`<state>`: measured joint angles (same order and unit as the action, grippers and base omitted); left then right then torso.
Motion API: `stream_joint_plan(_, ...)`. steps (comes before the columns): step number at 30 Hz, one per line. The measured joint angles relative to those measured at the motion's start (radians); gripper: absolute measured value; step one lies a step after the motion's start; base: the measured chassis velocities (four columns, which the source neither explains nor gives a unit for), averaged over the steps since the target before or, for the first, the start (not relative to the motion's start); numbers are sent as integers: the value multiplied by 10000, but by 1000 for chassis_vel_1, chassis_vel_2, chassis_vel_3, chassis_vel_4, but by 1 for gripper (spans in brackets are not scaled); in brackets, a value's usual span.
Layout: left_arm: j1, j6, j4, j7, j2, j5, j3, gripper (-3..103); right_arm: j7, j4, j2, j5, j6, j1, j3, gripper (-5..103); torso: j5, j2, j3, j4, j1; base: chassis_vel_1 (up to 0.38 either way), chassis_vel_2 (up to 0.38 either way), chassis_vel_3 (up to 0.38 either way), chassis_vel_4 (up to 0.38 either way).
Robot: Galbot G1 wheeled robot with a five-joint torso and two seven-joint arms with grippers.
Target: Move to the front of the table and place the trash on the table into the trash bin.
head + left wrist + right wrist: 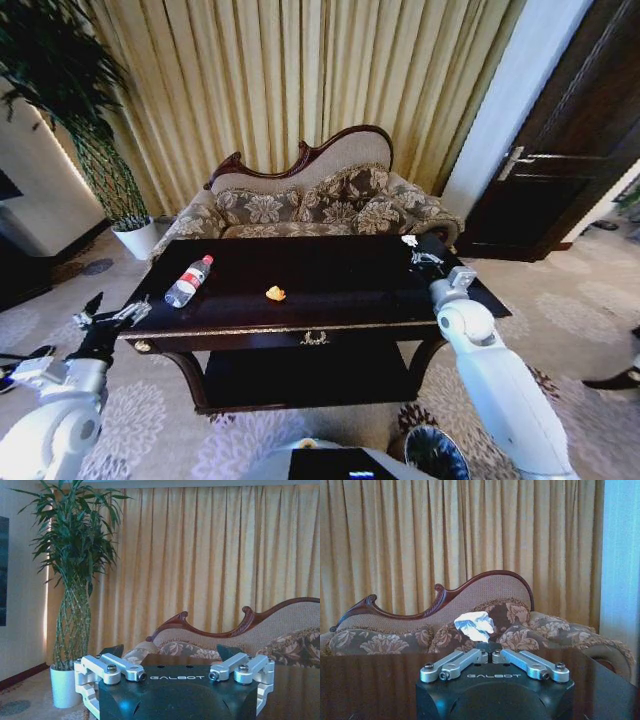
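The dark glossy table [340, 310] stands in front of me. On its left part lies a clear bottle [188, 281] with a red cap, and an orange-yellow scrap [275, 293] sits near the middle front. My right gripper [424, 257] is over the table's far right corner, shut on a whitish wad [409, 240]. In the right wrist view the wad [474, 625] is pinched at the tips of the closed fingers [465, 659]. My left gripper [112, 315] hovers open off the table's left end, its fingers [114, 651] spread wide with nothing between them. The trash bin [436, 454] stands by my base at the right.
A carved sofa [310, 200] with floral cushions backs the table. A tall plant in a white pot [137, 238] stands at the far left, near the curtains. A dark door [560, 150] is at the right. Patterned carpet lies open on both sides of the table.
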<state>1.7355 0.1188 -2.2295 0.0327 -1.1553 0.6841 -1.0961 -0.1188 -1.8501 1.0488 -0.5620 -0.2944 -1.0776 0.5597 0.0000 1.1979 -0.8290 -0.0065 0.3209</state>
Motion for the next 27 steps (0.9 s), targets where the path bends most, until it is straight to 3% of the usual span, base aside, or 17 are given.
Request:
stream_joint_plan(14, 190, -36, -164, -2, -25, 60, -249, 100, 0, 175, 350, 343, 17, -286, 25, 0, -1, 6, 4, -2, -10, 235, -228, -231, 228)
stream_joint_plan(27, 274, -55, -351, 1, -84, 214, -302, 100, 1, 2452, 891, 1382, 401, -1915, 1366, 0, 4, -5, -2, -2, 7, -2, -7, -3, 5)
